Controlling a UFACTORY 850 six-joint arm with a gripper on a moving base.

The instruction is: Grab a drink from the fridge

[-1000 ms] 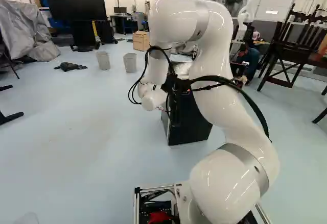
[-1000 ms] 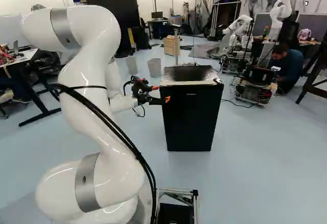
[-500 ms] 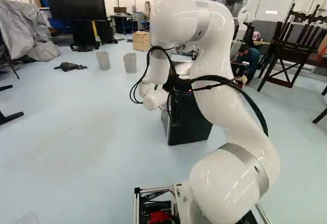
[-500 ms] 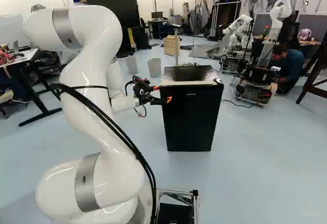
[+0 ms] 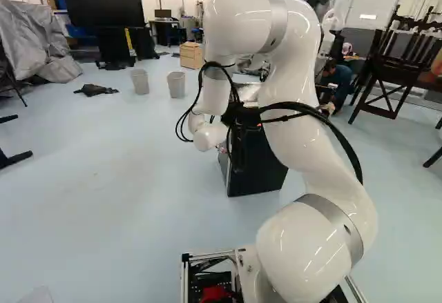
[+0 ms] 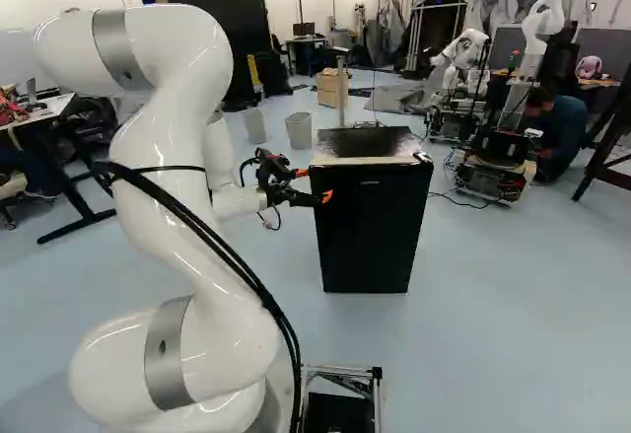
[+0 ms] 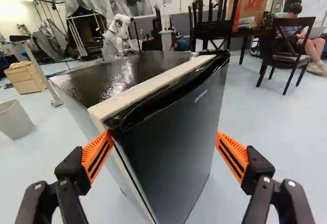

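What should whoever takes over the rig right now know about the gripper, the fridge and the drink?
Gripper: open, holding nothing; one orange pad at the door's edge, contact unclear.
Fridge: upright on the floor ahead of the base; door looks shut.
Drink: none in sight.
Done: gripper is at the door.
Left: open it, find a drink, grab it.

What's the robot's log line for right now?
Gripper: open | fridge door: looks shut | one orange pad: near door's edge, contact unclear | held: nothing
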